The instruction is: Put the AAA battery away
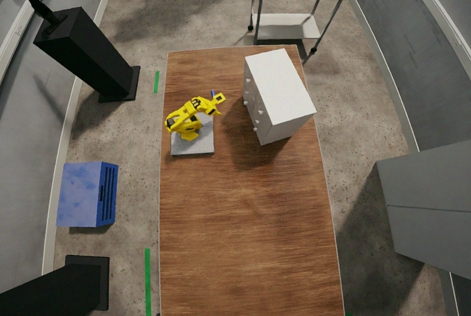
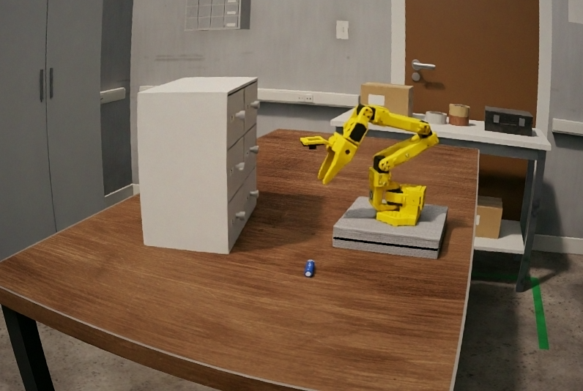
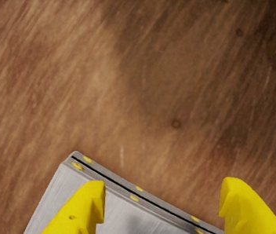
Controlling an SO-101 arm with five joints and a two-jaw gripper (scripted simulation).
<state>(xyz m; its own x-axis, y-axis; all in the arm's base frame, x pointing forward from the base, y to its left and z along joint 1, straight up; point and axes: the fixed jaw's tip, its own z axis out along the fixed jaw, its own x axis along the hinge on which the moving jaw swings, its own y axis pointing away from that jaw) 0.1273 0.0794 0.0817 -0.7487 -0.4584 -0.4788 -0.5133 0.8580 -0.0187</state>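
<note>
On the table (image 2: 141, 311), a small blue AAA battery (image 2: 309, 267) with pale ends

You see one chest (image 2: 188, 165) with six drawer knobs, one AAA battery (image 2: 309, 267), one grey base pad (image 2: 391, 233), and one arm with one hand (image 2: 328, 167), all on one table (image 2: 235, 321).
</note>
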